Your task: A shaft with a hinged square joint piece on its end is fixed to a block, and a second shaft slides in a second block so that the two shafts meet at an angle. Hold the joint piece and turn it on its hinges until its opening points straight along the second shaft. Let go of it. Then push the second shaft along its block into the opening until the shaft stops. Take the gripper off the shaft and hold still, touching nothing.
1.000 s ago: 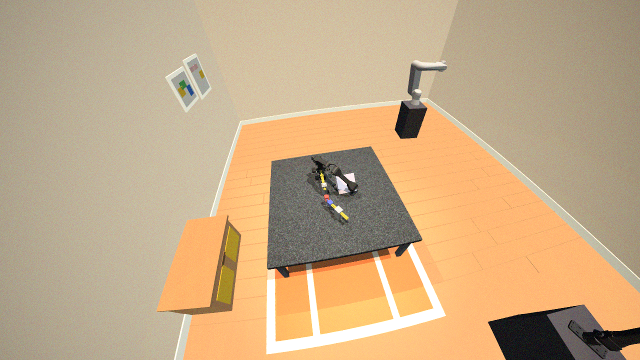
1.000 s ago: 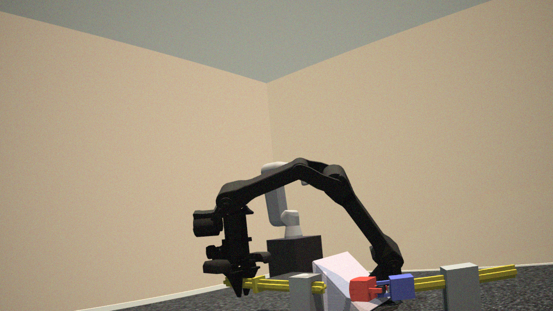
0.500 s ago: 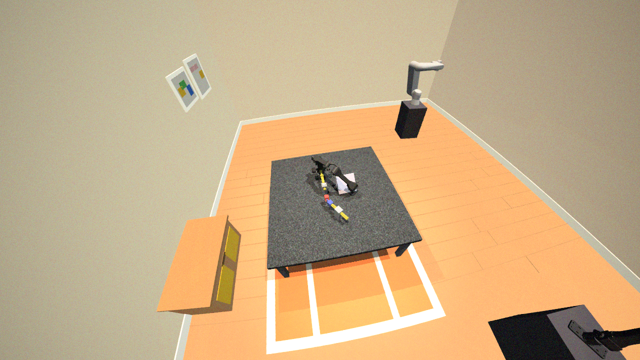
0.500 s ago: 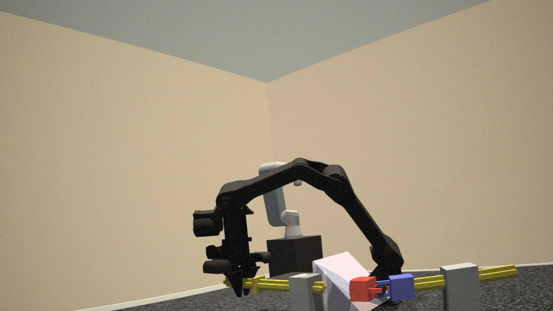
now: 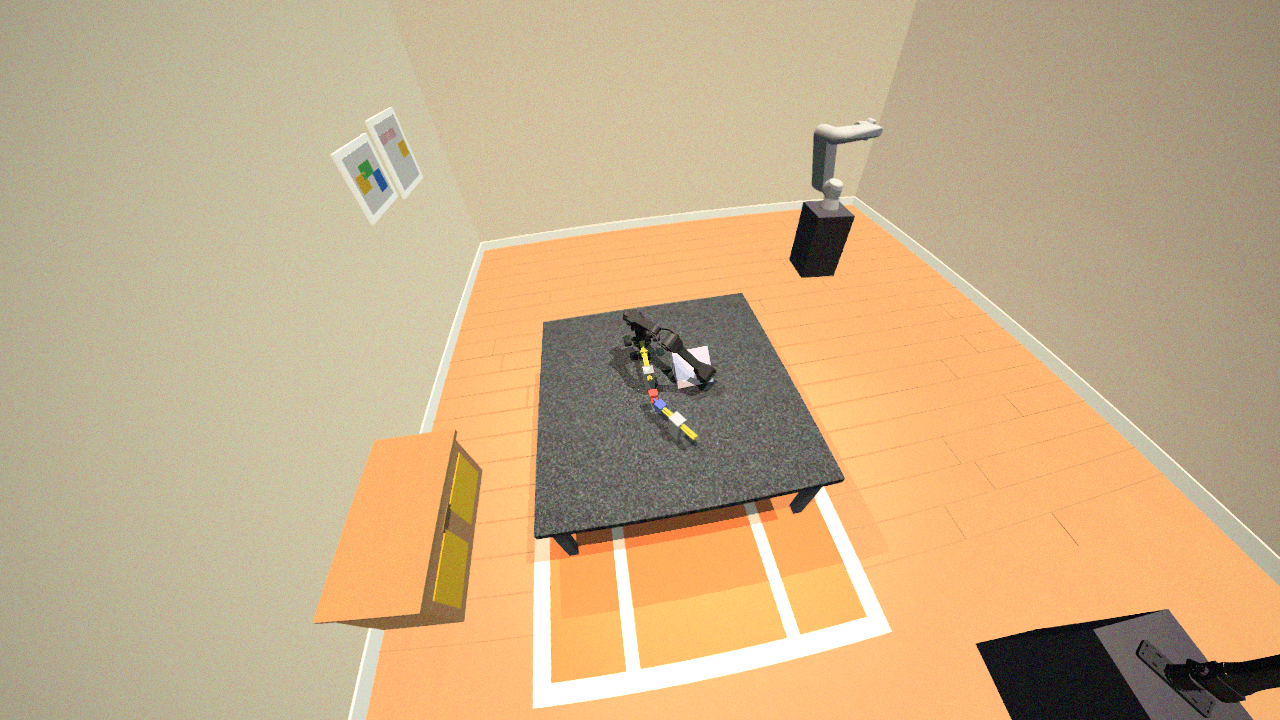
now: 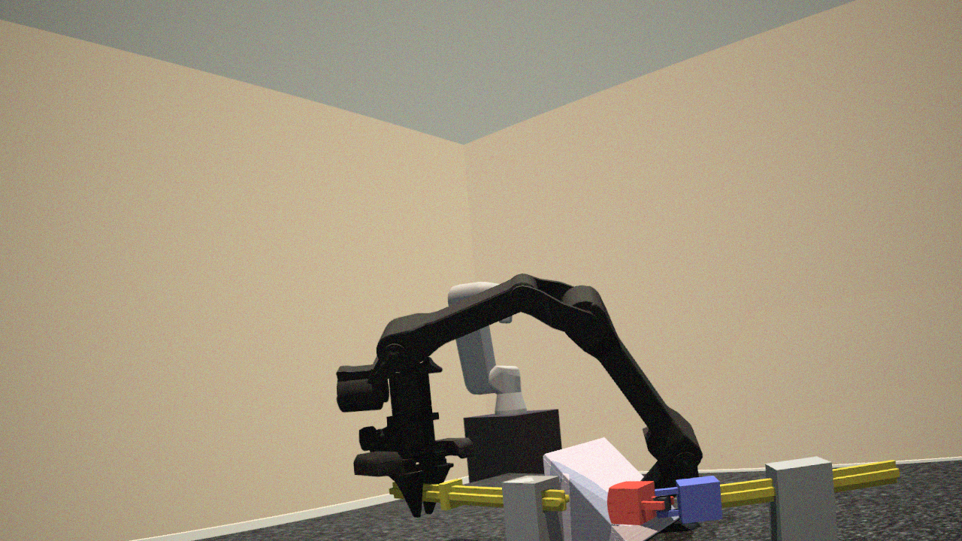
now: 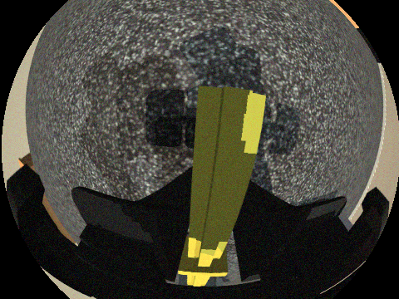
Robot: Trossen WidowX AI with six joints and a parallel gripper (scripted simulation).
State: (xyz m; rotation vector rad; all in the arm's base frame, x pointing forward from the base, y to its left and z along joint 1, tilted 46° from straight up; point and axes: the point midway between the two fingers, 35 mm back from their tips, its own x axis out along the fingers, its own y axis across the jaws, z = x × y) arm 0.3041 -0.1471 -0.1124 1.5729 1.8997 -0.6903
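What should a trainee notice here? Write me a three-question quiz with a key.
1. Which colour is the piece directly beside the red joint piece? A blue, B green, C orange.
2. True or false: the jaws are shut on the red joint piece.
3. In the exterior view, has the yellow second shaft reached the joint piece?

Key:
1. A, the blue piece.
2. False. The jaws are shut on the second shaft's far end.
3. No. A gap shows past the grey block.
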